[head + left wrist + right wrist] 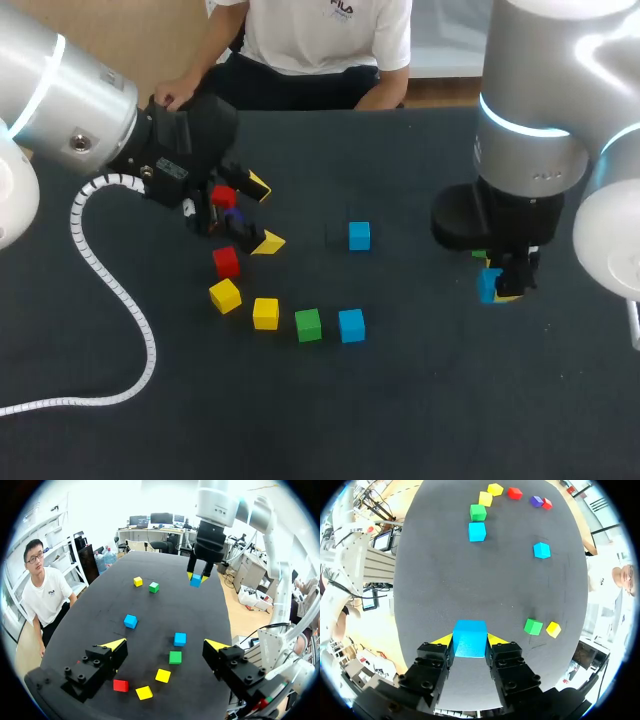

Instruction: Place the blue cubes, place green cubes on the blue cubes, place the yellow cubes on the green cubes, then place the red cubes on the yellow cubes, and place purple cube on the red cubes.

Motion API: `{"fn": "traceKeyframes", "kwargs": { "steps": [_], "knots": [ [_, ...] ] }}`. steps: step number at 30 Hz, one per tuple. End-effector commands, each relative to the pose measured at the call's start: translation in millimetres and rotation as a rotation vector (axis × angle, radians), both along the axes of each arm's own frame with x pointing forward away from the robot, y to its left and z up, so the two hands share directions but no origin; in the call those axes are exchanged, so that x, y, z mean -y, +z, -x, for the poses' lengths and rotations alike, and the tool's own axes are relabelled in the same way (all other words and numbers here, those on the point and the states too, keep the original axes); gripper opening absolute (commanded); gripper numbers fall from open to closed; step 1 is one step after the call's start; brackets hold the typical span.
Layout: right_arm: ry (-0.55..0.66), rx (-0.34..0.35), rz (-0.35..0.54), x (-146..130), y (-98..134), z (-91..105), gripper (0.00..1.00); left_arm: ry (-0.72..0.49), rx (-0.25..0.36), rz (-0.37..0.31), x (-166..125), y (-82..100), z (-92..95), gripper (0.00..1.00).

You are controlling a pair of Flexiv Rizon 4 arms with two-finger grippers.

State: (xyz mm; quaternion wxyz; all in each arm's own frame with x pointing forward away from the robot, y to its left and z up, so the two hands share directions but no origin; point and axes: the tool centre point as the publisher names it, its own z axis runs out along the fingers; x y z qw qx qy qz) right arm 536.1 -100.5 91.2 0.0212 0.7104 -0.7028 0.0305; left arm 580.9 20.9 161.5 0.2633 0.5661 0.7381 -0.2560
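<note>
My right gripper (470,641) is shut on a blue cube (470,630) and holds it well above the table at the right (488,285). A green cube (533,626) and a yellow cube (553,629) lie close beside it. My left gripper (262,214) stands open over a red cube (224,197) and a purple cube (536,501). Ahead of it a curved row holds a red cube (120,685), two yellow cubes (144,693) (162,675), a green cube (175,657) and a blue cube (180,639). Another blue cube (359,236) lies alone mid-table.
A white coiled cable (110,290) hangs from my left arm over the table's left side. A person sits at the far edge with a hand (170,97) near my left arm. The dark tabletop (420,400) is bare at the front.
</note>
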Motion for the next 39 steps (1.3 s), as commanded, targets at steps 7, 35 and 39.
{"fn": "traceKeyframes", "kwargs": {
  "steps": [7, 35, 39],
  "knots": [
    [0.0, -0.002, -0.001, 0.2, 0.5, -0.1, 0.0, -0.001, -0.003, -0.005, 0.7, 0.3, -1.6, 1.0],
    [0.141, 0.06, -0.042, -70.8, -1.5, -58.8, 0.0, -0.001, -0.003, -0.005, 0.7, 0.3, -1.6, 1.0],
    [0.155, 0.052, -0.047, -72.2, -6.6, -68.6, 0.0, -0.001, -0.003, -0.005, 0.7, 0.3, -1.6, 1.0]
  ]
}}
